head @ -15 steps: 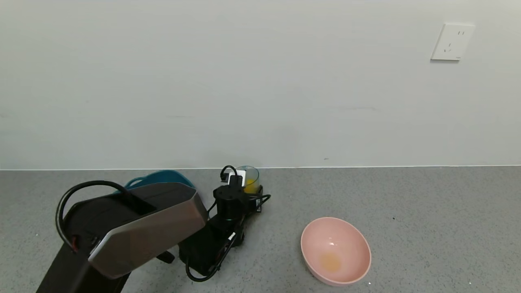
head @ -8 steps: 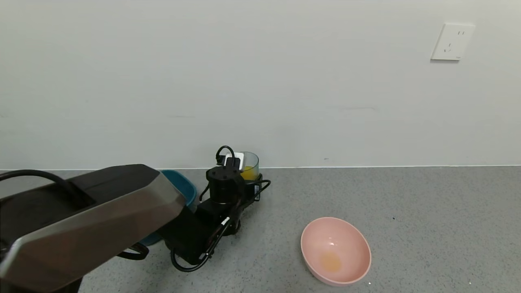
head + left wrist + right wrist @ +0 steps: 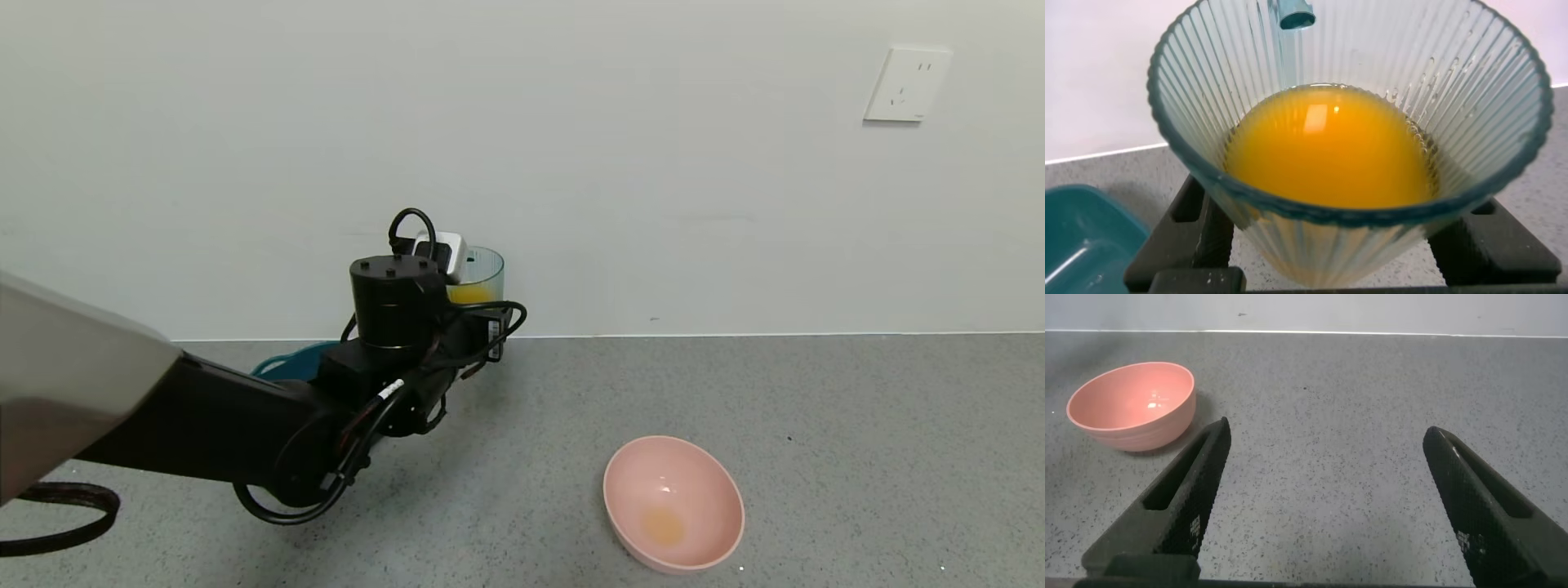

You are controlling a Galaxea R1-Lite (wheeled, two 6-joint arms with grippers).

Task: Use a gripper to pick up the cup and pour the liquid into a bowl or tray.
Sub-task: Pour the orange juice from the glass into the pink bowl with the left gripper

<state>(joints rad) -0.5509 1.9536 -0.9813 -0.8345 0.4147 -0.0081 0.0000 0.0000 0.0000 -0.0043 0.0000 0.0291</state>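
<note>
- Carrying the cup (image 3: 478, 282): the left gripper (image 3: 482, 314) is clamped on its ribbed wall, and the cup hangs clear of the floor, left of centre in the head view, against the wall behind.
- The juice (image 3: 1327, 147) fills roughly the lower half, and its surface looks level in the left wrist view. Judgement: hold the cup upright during transit and tilt only once the lip is over the bowl.
- The bowl (image 3: 673, 502) sits at lower right of centre in the head view, well apart from the cup. An orange patch lies on its bottom. It is wider than the cup, so the target is forgiving. Judgement: lower the cup near the rim before tilting, and tilt slowly to limit splashing.
- The teal tub (image 3: 298, 359) lies behind the arm at left, on the far side from the route, so it is no obstacle.
- The grey floor between cup and bowl shows nothing in the way.
- The wall stands close behind the cup; judgement: move toward the camera and right, not back.
- The right gripper (image 3: 1327, 498) stands with its jaws apart, holding nothing, low over the floor with the bowl at upper left of its view. Judgement: keep it parked out of the pour path.
</note>
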